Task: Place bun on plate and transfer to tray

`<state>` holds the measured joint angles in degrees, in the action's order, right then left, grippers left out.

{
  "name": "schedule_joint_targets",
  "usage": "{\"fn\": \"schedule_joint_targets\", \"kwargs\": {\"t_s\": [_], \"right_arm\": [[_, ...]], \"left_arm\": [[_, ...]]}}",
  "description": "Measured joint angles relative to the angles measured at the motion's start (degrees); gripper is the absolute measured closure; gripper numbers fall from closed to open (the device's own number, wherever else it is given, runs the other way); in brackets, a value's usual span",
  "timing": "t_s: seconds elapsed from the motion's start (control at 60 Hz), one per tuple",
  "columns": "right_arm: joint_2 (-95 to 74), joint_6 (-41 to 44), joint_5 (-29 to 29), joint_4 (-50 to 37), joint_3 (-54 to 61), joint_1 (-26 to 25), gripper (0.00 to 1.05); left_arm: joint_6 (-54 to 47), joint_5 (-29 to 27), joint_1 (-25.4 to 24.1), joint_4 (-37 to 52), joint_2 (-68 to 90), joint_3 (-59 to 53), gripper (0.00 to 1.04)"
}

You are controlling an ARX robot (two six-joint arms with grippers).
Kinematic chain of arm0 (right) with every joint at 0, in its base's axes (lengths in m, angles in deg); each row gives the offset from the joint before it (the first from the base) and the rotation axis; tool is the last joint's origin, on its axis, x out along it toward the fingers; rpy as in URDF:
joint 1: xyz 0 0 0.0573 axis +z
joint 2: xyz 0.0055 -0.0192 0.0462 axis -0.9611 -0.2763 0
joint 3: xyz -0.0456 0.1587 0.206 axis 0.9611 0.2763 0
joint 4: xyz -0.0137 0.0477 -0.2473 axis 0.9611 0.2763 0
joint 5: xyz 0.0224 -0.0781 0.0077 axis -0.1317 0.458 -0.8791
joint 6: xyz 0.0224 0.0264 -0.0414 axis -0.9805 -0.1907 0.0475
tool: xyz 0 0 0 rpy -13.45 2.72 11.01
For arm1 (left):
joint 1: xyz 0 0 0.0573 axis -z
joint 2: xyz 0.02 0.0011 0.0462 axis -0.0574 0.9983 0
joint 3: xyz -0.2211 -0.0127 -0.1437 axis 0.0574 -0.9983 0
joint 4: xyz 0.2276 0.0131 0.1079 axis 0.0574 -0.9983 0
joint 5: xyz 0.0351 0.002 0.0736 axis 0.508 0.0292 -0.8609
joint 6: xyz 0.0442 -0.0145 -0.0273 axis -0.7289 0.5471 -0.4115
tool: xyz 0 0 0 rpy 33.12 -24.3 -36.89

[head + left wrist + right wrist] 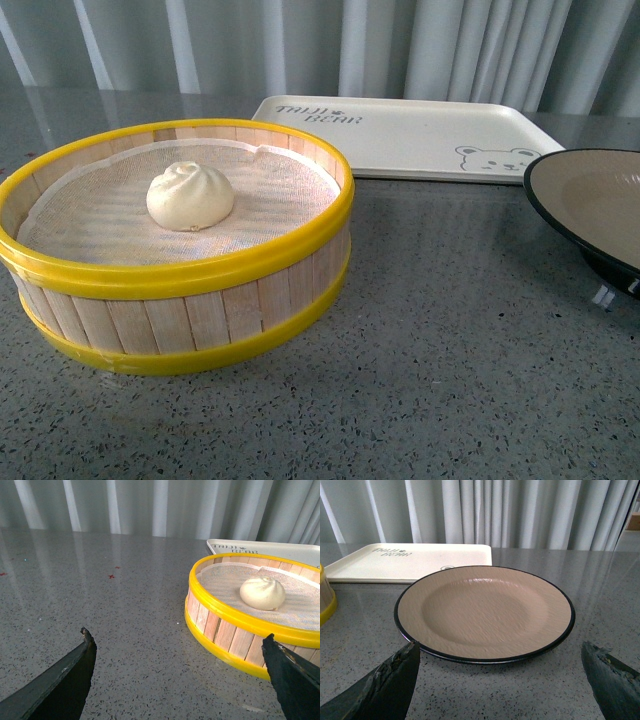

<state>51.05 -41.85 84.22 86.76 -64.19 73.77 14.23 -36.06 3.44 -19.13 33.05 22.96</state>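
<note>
Front view: the bun (190, 196) sat left of centre in the frame, on the white cloth liner (275, 195) inside the yellow-rimmed wooden steamer basket (190, 275). It was about midway across the basket, well clear of the wall, with its swirled top up. The basket stood on the grey speckled table (450, 370).

Behind the basket, across the upper middle and upper right of the frame, the cream tray (410, 135) lay flat. Its lettering was at the left end and the bear face near the right corner. The plate (590, 200) came in at the right edge of the frame and was cut off by it, tan inside with a black rim. It sat just in front of the tray's right corner and apart from the basket. Pale curtains (400, 40) closed off the background.

On the left wrist view, the left gripper (177, 634) hung low over bare table with its jaws spread wide and nothing between them. Its dark fingers (65, 680) were clear of the basket, which stood ahead and to one side with the bun visible inside.

On the right wrist view, the right gripper (500, 645) was likewise wide open and gripping nothing. Its fingers (390, 680) flanked the near rim of the plate. I could not tell whether either finger touched the rim. The tray lay beyond the plate.
</note>
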Motion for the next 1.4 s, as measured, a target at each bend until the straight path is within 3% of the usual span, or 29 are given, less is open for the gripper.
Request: {"fn": "schedule_joint_targets", "kwargs": {"t_s": [0.567,0.684,0.734,0.884,1.201,1.401], "right_arm": [[0.0,0.0,0.0,0.0,0.0,0.0,0.09],[0.0,0.0,0.0,0.0,0.0,0.0,0.09],[0.0,0.0,0.0,0.0,0.0,0.0,0.09],[0.0,0.0,0.0,0.0,0.0,0.0,0.09],[0.0,0.0,0.0,0.0,0.0,0.0,0.09],[0.0,0.0,0.0,0.0,0.0,0.0,0.09]], "left_arm": [[0.3,-0.6,0.1,-0.2,0.2,0.1,0.07],[13.3,-24.1,8.7,-20.7,14.4,8.9,0.07],[18.5,-31.6,11.5,-25.9,20.1,11.2,0.07],[27.3,-39.6,14.4,-25.7,21.6,13.4,0.07],[25.4,-38.1,18.0,-12.5,33.4,20.8,0.07],[18.1,-32.1,20.6,-0.2,49.9,33.9,0.07]]}}
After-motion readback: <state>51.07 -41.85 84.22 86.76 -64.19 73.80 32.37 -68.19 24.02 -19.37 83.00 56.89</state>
